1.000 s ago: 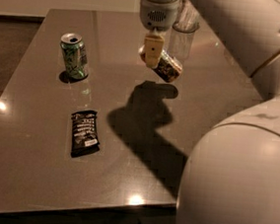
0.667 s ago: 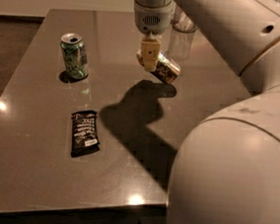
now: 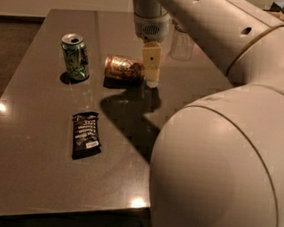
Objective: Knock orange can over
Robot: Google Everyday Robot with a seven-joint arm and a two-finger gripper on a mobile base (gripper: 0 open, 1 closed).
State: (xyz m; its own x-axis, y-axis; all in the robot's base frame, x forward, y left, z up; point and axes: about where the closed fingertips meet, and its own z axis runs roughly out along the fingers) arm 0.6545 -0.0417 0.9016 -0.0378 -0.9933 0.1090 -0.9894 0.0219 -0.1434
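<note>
The orange can [image 3: 123, 68] lies on its side on the grey table [image 3: 33, 150], its length running left to right, just right of the green can. My gripper [image 3: 151, 68] hangs down from the arm at the back of the table. Its pale fingers [image 3: 151, 61] stand right at the can's right end, touching or nearly touching it. The arm hides part of the table behind and to the right.
A green-and-white patterned can [image 3: 75, 56] stands upright left of the orange can. A black snack packet [image 3: 85, 134] lies flat nearer the front. A clear glass cup [image 3: 182, 44] stands at the back, right of the gripper. The table's front edge is close.
The orange can and the gripper now show further left, close to the green can. The can lies flat with its length left to right.
</note>
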